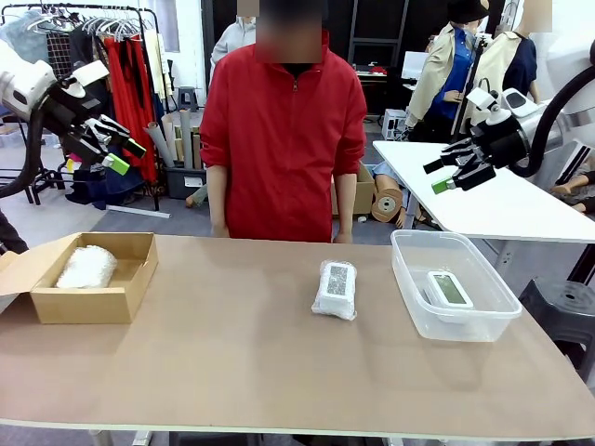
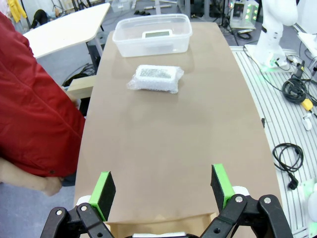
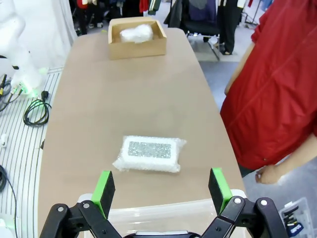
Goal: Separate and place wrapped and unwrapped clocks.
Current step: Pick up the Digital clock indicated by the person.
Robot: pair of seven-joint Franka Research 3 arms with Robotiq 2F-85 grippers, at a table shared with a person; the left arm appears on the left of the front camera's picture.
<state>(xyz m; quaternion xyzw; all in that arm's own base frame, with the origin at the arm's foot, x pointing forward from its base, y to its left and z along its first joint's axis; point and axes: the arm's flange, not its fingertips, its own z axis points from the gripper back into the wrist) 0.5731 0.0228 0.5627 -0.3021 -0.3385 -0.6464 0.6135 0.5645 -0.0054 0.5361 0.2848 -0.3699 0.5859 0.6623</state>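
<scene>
The left pincer (image 1: 125, 156) and right pincer (image 1: 437, 177) hang raised, jaws apart. A wrapped clock (image 1: 335, 288) lies mid-counter (image 1: 232, 353) — the second wrapped clock (image 1: 86, 267) in the cardboard box (image 1: 84, 305), the bare clock (image 1: 449, 289) in the clear tub (image 1: 409, 297).

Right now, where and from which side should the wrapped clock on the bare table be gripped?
From above, across its long sides at the middle: the wrapped clock lies flat with nothing beside it, and its narrow width probably suits open jaws.

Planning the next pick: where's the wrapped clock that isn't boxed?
Front view: the unboxed wrapped clock lies mid-table, just left of the clear bin, not touching it.
</scene>
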